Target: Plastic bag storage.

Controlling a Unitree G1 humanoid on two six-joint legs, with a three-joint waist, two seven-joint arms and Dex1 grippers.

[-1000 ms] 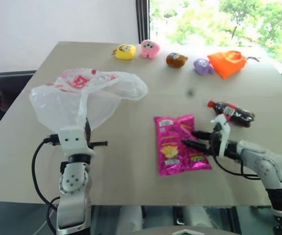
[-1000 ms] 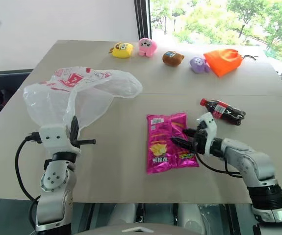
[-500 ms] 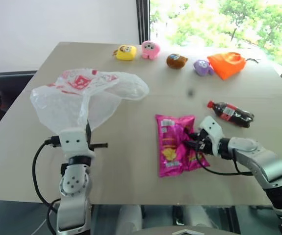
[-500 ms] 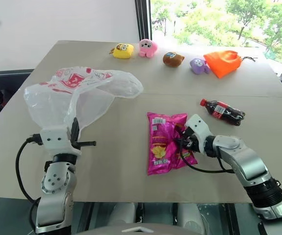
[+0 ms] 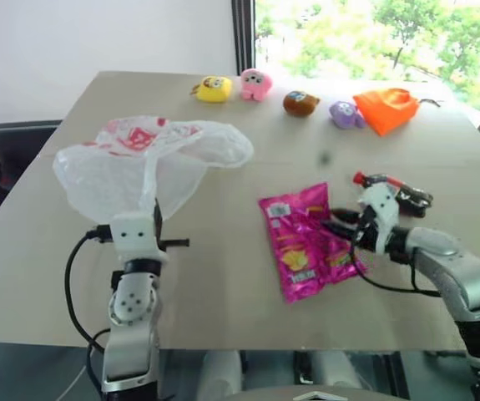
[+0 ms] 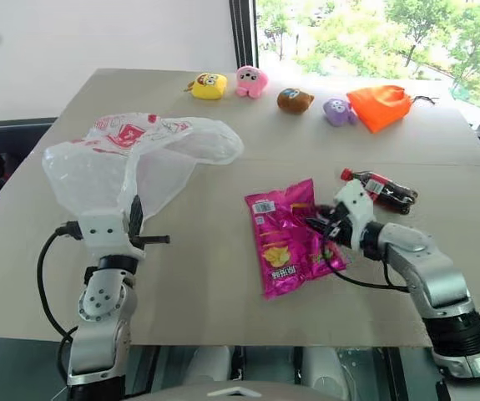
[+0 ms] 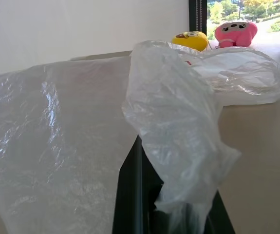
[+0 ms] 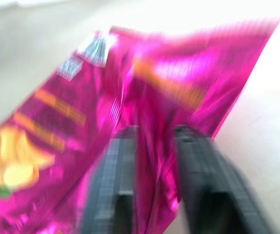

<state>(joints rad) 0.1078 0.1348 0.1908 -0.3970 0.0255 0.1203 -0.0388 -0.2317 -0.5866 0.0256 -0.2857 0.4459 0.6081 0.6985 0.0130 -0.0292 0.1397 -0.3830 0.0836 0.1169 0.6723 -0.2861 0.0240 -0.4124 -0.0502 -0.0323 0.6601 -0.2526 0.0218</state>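
Head views: the plastic bag (image 5: 144, 163) lies on the left part of the table (image 5: 223, 276), its near end lifted and pinched in the left pincer (image 5: 154, 224), whose fingers are pressed together on the film. The right pincer (image 6: 321, 225) pinches the right edge of a magenta snack packet (image 6: 281, 238), tilted with that edge raised off the table. A cola bottle (image 6: 381, 188) lies just beyond that pincer. Along the far edge sit a yellow toy (image 5: 213, 88), a pink toy (image 5: 256, 83), a brown toy (image 5: 300, 103), a purple toy (image 5: 344, 114) and an orange pouch (image 5: 387, 109). Left wrist view: translucent film drapes over the dark fingers (image 7: 137, 195). Right wrist view: two black fingers (image 8: 115, 165) clamp a fold of the packet between them.
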